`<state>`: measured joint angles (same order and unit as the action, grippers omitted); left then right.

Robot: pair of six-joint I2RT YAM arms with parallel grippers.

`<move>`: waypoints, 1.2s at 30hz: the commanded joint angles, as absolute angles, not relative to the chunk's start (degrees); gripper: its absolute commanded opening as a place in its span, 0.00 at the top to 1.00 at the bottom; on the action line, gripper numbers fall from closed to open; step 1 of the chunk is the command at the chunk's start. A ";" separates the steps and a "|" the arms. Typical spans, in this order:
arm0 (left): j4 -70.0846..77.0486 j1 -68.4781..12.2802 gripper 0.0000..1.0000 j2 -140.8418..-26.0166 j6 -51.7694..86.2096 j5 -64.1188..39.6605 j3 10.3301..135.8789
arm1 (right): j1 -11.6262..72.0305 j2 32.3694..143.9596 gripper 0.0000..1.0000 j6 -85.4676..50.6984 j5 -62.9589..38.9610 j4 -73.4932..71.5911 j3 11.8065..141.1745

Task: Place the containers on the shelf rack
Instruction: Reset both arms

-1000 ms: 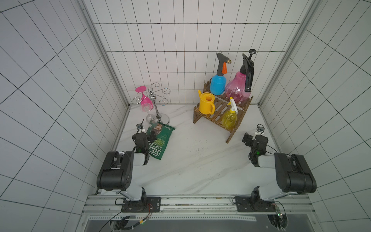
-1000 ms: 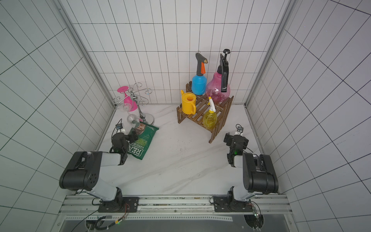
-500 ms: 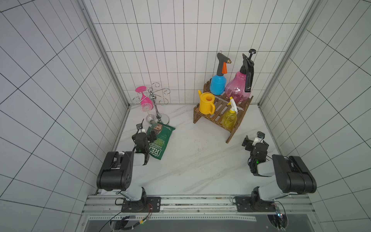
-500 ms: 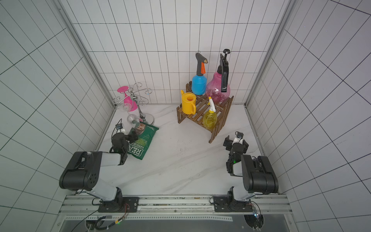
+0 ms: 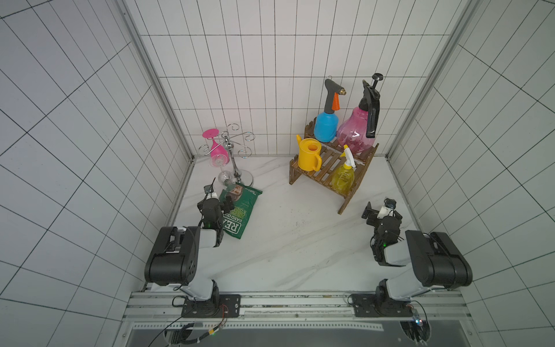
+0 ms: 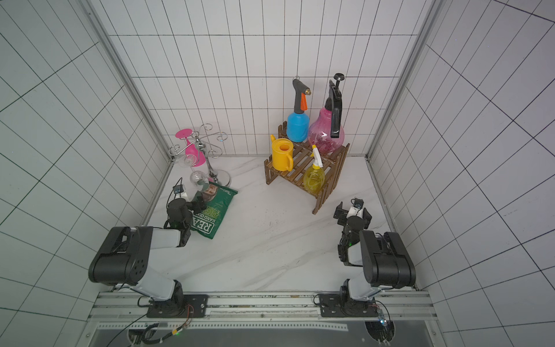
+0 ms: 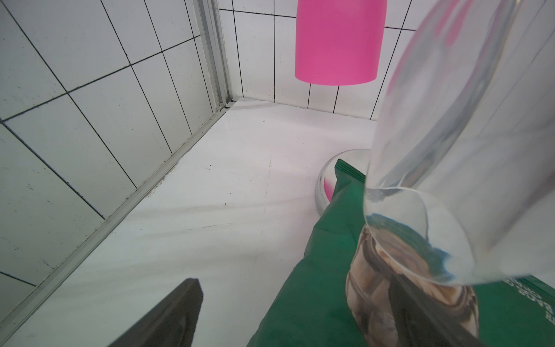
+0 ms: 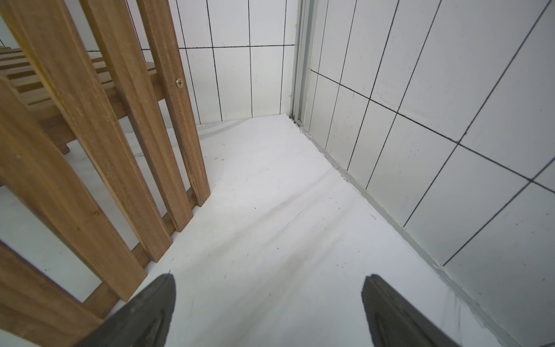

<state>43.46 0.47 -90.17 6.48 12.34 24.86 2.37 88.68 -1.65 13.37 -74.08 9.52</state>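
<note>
Containers (image 5: 326, 127) are seen standing on the shelf rack (image 5: 329, 163), right of centre; left gripper (image 5: 219, 197) and right gripper (image 5: 380, 211) are spread wide, empty.

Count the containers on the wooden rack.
4: blue grey-headed sprayer, pink black-pump sprayer on upper tier; yellow watering can, small yellow white-trigger sprayer on lower tier. None seem hidden.

From left gripper (image 7: 292, 282): clear wine-glass bowl (image 7: 450, 150) over green foil crisp bag (image 7: 324, 270) at 1 o'clock; pink plastic glass (image 7: 336, 42) farther, 12 o'clock.
</note>
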 commanded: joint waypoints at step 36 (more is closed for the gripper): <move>43.51 0.40 0.02 -89.27 6.63 11.95 25.76 | 2.94 90.27 0.01 -0.70 13.05 -80.68 7.74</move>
<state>43.46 0.47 -90.17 6.48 12.34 24.86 2.37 89.78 -0.99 13.06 -78.70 8.43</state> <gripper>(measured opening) 0.982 0.992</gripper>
